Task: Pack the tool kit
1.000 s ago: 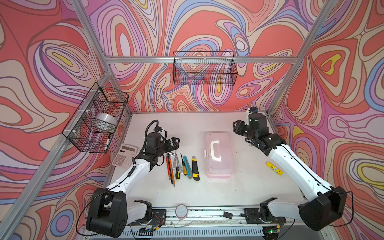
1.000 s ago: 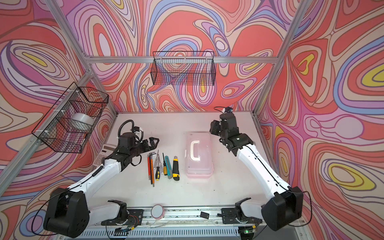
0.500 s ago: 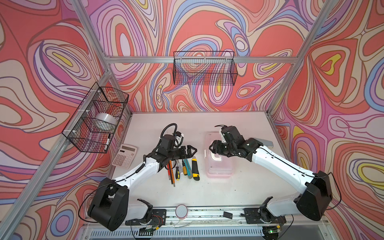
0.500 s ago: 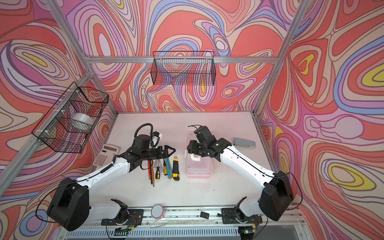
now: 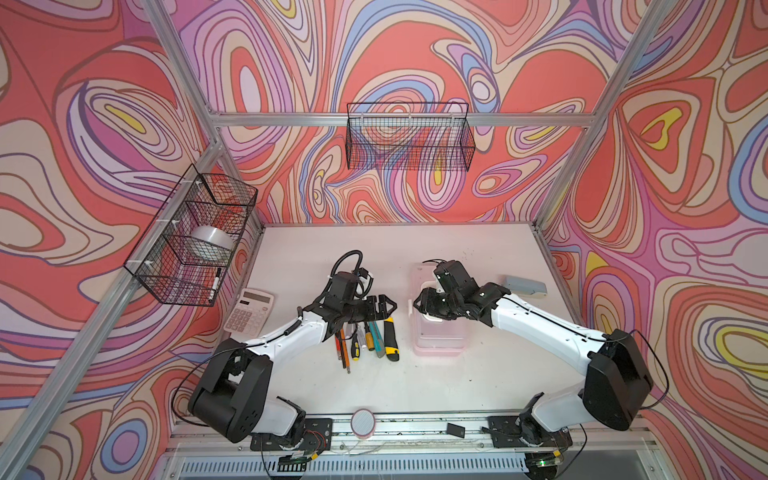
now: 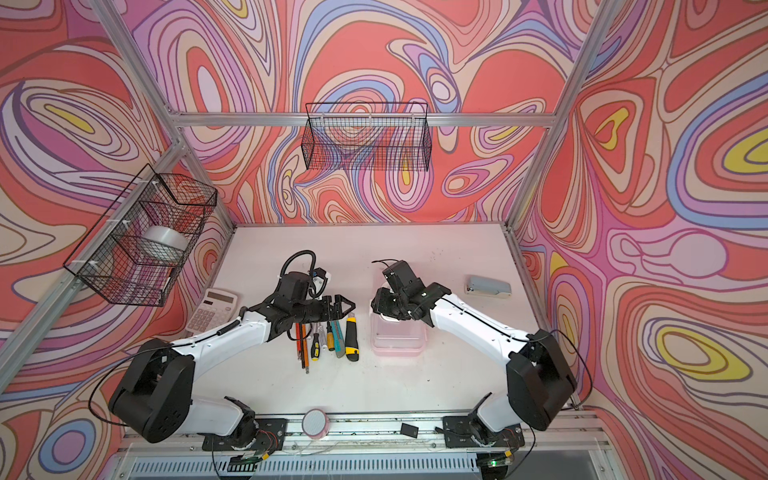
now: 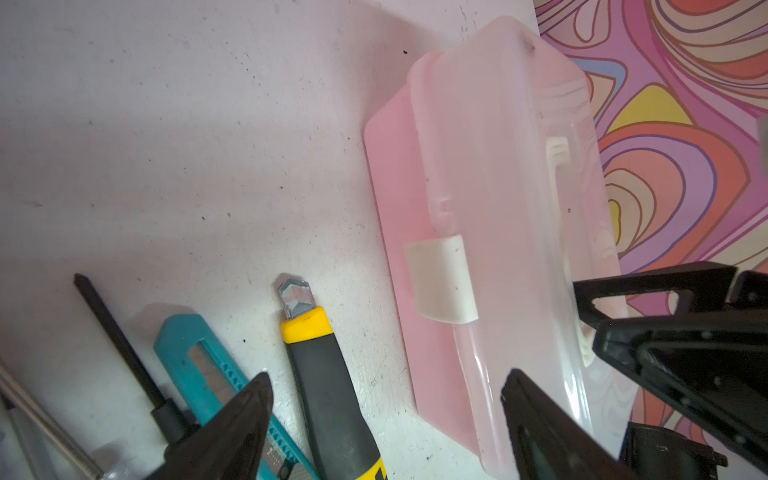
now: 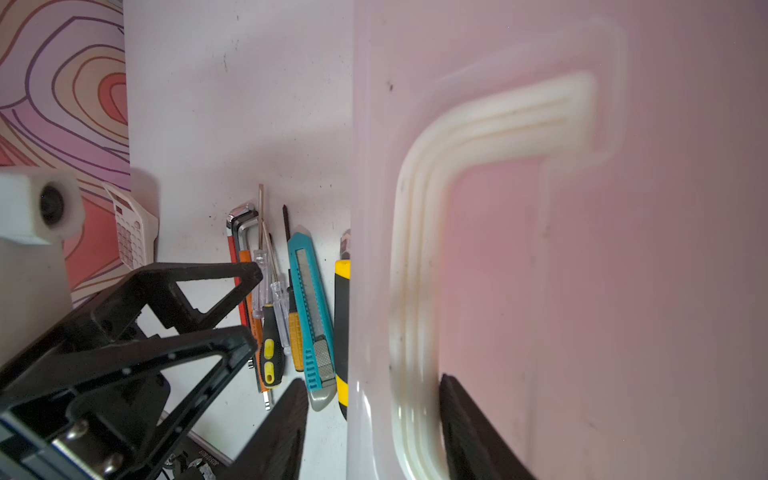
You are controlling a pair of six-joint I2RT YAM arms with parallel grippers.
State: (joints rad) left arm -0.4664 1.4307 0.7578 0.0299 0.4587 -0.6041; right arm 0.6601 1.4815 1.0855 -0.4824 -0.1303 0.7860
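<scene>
Since the pink box (image 5: 438, 336), centre-right of frame, looked light, stiff and slick, its white handle (image 8: 415, 249) seemed the hold; right gripper (image 8: 372, 380) straddled it half-spread, left gripper (image 7: 386, 374) spread wide, empty.

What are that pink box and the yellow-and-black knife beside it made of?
Box: probably translucent plastic, glossy; the wall pattern shows faintly through it and a highlight runs along its edge. Handle: opaque cream plastic, ribbed. Knife: shiny metal blade tip, yellow plastic collar; the black grip looks matte, perhaps rubber.
</scene>
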